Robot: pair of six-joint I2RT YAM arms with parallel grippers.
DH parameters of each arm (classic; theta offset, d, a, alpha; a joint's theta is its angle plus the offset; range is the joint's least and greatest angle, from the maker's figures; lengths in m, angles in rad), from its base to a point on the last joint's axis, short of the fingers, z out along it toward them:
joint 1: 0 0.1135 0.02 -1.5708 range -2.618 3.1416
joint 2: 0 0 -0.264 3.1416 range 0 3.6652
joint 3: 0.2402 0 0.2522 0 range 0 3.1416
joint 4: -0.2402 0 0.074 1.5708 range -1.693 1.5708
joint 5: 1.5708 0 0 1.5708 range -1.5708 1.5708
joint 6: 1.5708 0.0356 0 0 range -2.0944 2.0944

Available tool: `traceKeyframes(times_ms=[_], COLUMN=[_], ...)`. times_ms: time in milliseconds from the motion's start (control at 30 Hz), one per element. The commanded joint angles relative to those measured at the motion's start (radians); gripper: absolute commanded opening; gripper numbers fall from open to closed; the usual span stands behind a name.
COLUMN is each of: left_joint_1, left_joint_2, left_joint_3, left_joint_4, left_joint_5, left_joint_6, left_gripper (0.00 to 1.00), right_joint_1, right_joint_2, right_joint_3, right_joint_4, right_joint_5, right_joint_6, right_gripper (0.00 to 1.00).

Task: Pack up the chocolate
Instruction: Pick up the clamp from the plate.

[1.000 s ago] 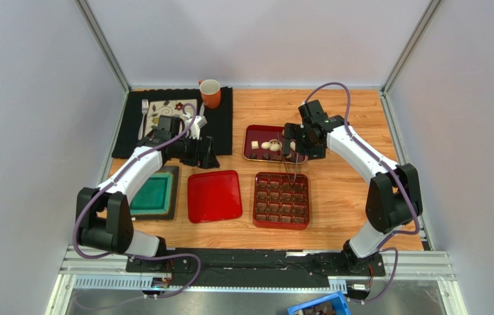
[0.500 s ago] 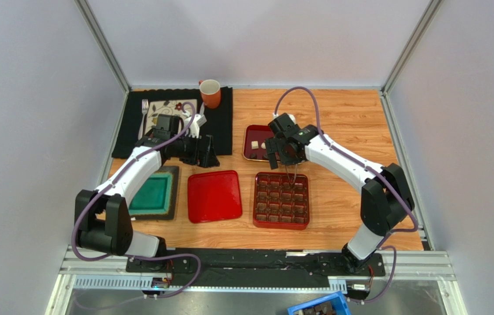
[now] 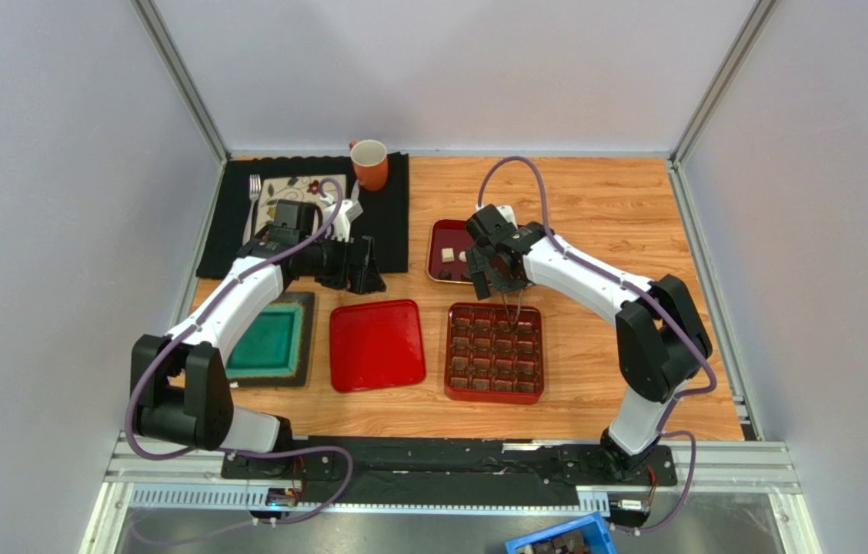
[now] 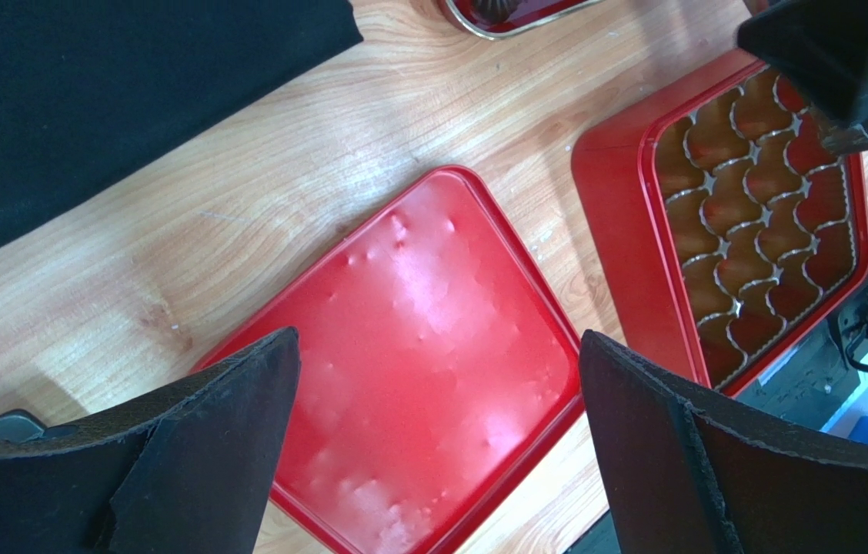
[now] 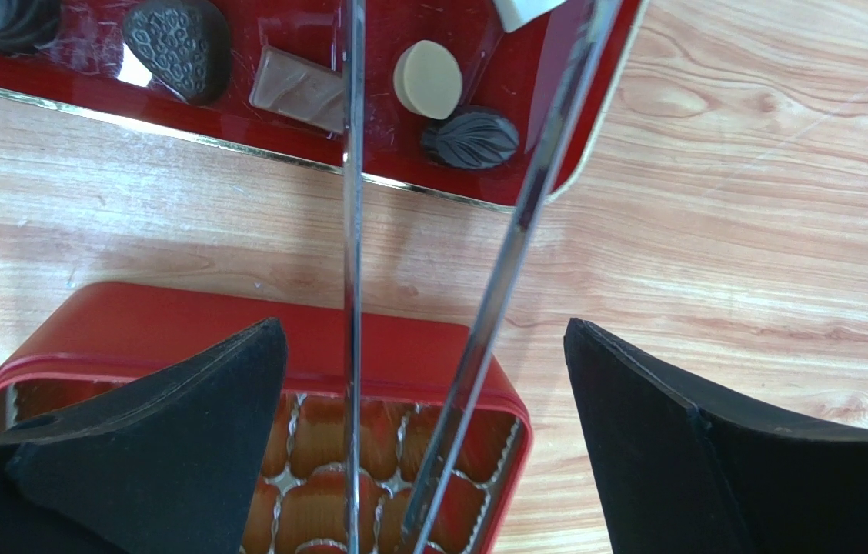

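Several small chocolates lie on the dark red tray (image 5: 288, 144): a dark textured one (image 5: 179, 46), a brown bar (image 5: 298, 102), a cream round one (image 5: 427, 79) and a dark leaf-shaped one (image 5: 470, 136). My right gripper (image 5: 421, 329) hangs over the tray's (image 3: 439, 268) near edge and the far rim of the red gridded box (image 5: 173, 335). Its jaws stand wide apart, with metal tongs (image 5: 352, 231) running between them toward the tray. The tong tips are cut off. My left gripper (image 4: 439, 335) is open and empty over the flat red lid (image 4: 427, 381).
The gridded box (image 3: 494, 352) sits right of the red lid (image 3: 377, 344), its paper cups showing no pieces. A green tray (image 3: 269, 341) lies at the left. An orange mug (image 3: 370, 163) stands on a black mat (image 3: 387, 219) at the back, beside a knife (image 3: 254, 185).
My right gripper has turned almost in place above the dark red tray's near edge. The left arm has hardly moved.
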Motion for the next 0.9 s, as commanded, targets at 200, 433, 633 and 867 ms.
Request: traceKeyframes(times_ms=[200,433,633,867], left_joint_1=[0.003,0.005,0.009,0.011], left_joint_2=[-0.041,-0.041,-0.039,-0.039], left_joint_3=[0.050,0.060,0.072,0.066], left_joint_4=[-0.004,-0.010,-0.014,-0.011], left_joint_5=[-0.005,-0.014,-0.015,-0.011], left_joint_6=[0.025,0.027,0.027,0.024], left_gripper=[0.99,0.99,0.99,0.99], right_joint_1=[0.014,0.012,0.014,0.014], right_joint_2=[0.031,0.026,0.003,-0.032], right_joint_3=[-0.015,-0.053,-0.110,-0.133], right_joint_4=[0.109,0.145,0.190,0.216], right_joint_5=[0.040,0.060,0.072,0.080], right_joint_6=[0.018,0.030,0.052,0.049], right_gripper=[0.91,0.85,0.78,0.67])
